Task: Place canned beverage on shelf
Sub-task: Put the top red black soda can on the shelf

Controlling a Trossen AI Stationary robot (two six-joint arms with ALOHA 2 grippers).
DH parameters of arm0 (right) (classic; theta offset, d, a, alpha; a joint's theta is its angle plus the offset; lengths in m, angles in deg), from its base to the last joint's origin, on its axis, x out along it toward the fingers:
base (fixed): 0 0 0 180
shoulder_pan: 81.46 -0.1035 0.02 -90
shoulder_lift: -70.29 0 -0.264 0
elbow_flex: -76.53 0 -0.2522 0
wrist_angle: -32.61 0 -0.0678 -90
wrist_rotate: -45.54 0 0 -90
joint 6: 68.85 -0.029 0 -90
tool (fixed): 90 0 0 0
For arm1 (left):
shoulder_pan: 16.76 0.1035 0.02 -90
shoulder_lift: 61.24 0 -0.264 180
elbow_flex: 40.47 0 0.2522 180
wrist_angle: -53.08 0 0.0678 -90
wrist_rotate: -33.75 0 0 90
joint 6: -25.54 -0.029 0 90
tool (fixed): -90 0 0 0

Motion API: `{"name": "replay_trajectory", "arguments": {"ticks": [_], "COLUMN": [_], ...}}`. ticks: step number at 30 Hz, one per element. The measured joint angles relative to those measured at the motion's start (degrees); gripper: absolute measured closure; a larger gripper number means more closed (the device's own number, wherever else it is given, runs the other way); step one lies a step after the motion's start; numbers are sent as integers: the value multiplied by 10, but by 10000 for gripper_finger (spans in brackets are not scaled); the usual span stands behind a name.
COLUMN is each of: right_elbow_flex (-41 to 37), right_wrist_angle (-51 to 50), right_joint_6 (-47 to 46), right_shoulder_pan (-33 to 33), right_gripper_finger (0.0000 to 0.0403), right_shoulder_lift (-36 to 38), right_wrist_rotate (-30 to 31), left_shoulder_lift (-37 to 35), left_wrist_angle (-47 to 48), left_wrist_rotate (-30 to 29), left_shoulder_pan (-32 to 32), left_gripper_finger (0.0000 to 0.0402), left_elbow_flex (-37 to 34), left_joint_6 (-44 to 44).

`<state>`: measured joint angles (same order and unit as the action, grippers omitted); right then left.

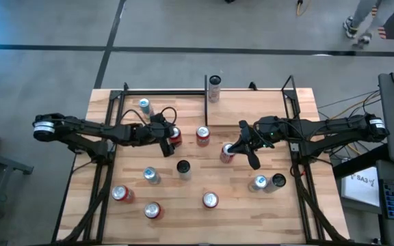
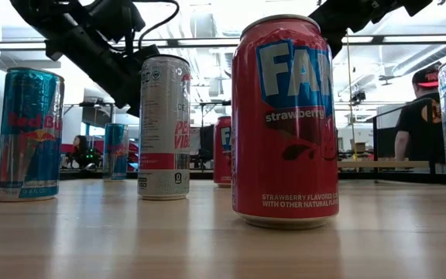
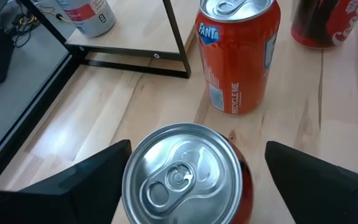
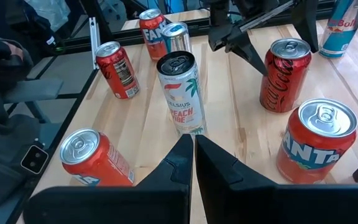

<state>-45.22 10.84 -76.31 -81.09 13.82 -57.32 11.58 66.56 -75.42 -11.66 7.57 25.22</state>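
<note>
1. Looking past my left gripper (image 3: 188, 180), I see its fingers spread wide on either side of a red can (image 3: 185, 177), clear of its wall on both flanks, nothing gripped yet.
2. That can stands upright on the tabletop (image 1: 183, 205), near the middle of the far half, to the left of the shelf (image 1: 183, 102) along the far edge.
3. I judge it a stiff, thin aluminium cylinder, smooth and slick; whether full or empty I cannot tell.
4. I would take it across the mid-body, below the rolled rim, squeezing gently since the wall may dent.
5. An orange Fanta can (image 3: 238, 53) stands just beyond it.
6. My right gripper (image 4: 192, 155) waits with its jaws pressed together, empty, nearer the table's right edge.
7. The wood is pale, matte butcher-block; the shelf's rods are thin black metal.
</note>
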Motion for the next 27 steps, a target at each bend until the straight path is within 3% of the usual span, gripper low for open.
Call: {"name": "replay_trajectory", "arguments": {"ticks": [8, 16, 23, 27], "right_elbow_flex": [0, 0, 0, 0], "right_wrist_angle": [0, 0, 11, 23], "right_joint_6": [0, -7, -9, -9], "right_shoulder_pan": [0, 0, 0, 0], "right_gripper_finger": [394, 394, 394, 394], "right_shoulder_lift": [0, 0, 0, 0], "right_wrist_rotate": [0, 2, 27, 55], "left_shoulder_lift": [0, -22, -98, -143], "left_wrist_angle": [1, 15, 22, 12], "left_wrist_rotate": [-2, 2, 4, 40], "left_shoulder_pan": [0, 0, -2, -6], "left_gripper_finger": [129, 130, 130, 130], "left_elbow_flex": [0, 3, 40, 63], "left_joint_6": [-3, -7, -45, -84]}}
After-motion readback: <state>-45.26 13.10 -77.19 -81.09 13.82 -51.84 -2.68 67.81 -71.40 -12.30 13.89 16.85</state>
